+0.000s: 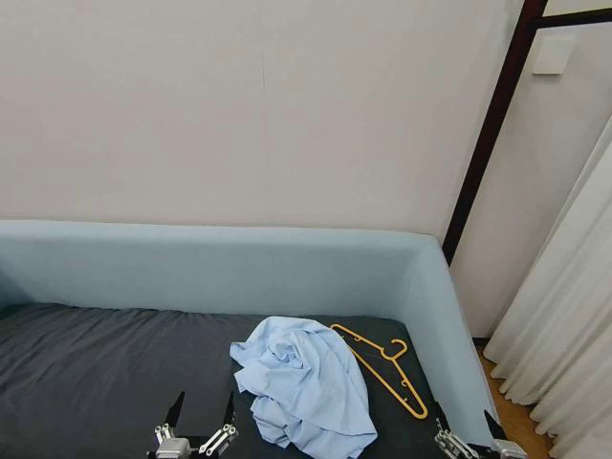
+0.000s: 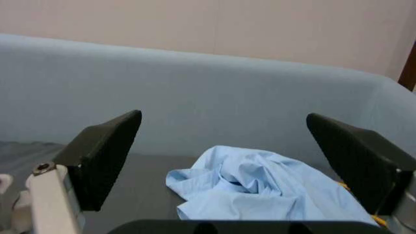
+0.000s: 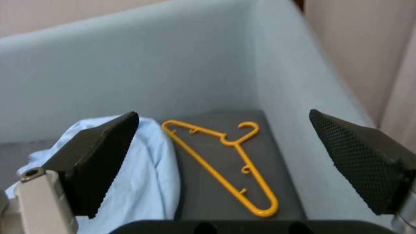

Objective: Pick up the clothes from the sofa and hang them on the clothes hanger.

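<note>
**Pre-grasp, both grippers empty over sofa seat**

Pale blue upholstered sofa (image 1: 239, 273) with dark grey seat cushion (image 1: 86, 368) lies ahead of both grippers.

Crumpled light blue cotton shirt (image 1: 308, 382) lies on the cushion just ahead of the left gripper (image 1: 204, 409) and off to its right, between the two grippers.

Orange plastic clothes hanger (image 3: 244, 169) lies flat on the cushion ahead of the right gripper (image 1: 466, 427), on the far side of the shirt from the left gripper. One hanger tip sits right at the shirt's edge.

Left gripper: released, fingers spread wide, nothing between them. Right gripper: the same.

Step, as judged: approach only, with no pick begun. The next move likely calls for the left gripper to wait and the right one to line up along a hanger arm.

Unclear: collar and sleeves are lost in the bunching. The shirt's near hem is cut off in the head view. Whether the hanger tip touches the cloth, cannot tell.
</note>
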